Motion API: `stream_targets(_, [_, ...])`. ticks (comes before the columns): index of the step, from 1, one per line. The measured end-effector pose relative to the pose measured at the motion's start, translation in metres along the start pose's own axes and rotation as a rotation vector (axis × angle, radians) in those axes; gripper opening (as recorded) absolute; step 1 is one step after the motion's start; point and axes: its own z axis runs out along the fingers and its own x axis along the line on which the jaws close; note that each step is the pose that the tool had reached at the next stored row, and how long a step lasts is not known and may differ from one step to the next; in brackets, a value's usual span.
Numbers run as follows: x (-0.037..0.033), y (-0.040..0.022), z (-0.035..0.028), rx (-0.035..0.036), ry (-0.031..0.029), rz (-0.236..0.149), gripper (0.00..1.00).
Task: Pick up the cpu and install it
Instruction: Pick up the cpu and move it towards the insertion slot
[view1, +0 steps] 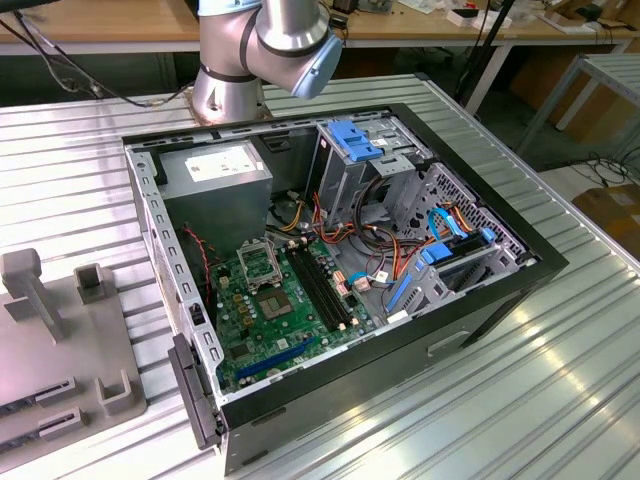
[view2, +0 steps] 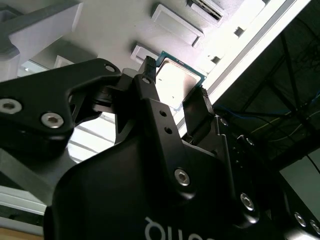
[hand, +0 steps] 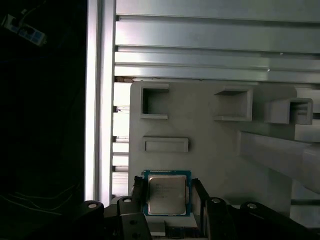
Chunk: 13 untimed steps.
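The cpu (hand: 166, 194) is a small flat square chip with a silvery face and a greenish rim. It sits between the two black fingers of my gripper (hand: 167, 186), which touch its opposite edges in both wrist views. The second wrist view shows the cpu (view2: 179, 82) at the tips of the gripper (view2: 175, 80), over a pale grey parts fixture (hand: 210, 145) with raised blocks and recesses. The chip hangs above the fixture. The square metal-framed socket (view1: 262, 262) lies on the green board (view1: 300, 335) inside the open computer case.
The open black computer case (view1: 520, 270) stands mid-table with drive bays, blue clips and cables inside. The grey fixture (view1: 60, 350) lies at the exterior view's left. My arm's base (view1: 230, 85) stands behind the case. The ribbed metal table edge (hand: 100, 100) runs beside the fixture.
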Motion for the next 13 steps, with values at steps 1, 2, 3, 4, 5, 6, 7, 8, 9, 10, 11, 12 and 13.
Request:
stream_targets(1, [0.0000,0.0000,-0.0007,-0.0001,0.0001,0.000,0.47])
stream_targets(2, [0.0000,0.0000,-0.0013,0.0000,0.0001,0.000,0.47])
stream_targets(3, [0.0000,0.0000,-0.0019,0.0000,0.0002,0.000,0.47])
stream_targets(4, [0.0000,0.0000,-0.0030,0.0000,0.0003,0.000,0.47])
stream_targets(5, [0.0001,0.0000,-0.0036,-0.0001,0.0003,0.000,0.47])
stream_targets(6, [0.0000,0.0000,-0.0043,0.0000,0.0005,0.000,0.47])
stream_targets(7, [0.0001,0.0001,-0.0053,-0.0001,0.0005,0.000,0.47])
stream_targets(8, [0.0001,0.0001,-0.0059,-0.0001,0.0006,0.000,0.47])
stream_targets(9, [0.0001,0.0001,-0.0067,-0.0001,0.0007,0.000,0.47])
stream_targets(10, [0.0001,0.0001,-0.0073,-0.0001,0.0007,0.000,0.47])
stream_targets(11, [0.0001,0.0001,-0.0085,0.0000,0.0009,0.000,0.47])
stream_targets(12, [0.0001,0.0001,-0.0094,-0.0001,0.0009,0.000,0.47])
stream_targets(13, [0.0001,0.0001,-0.0102,0.0000,0.0012,0.000,0.47])
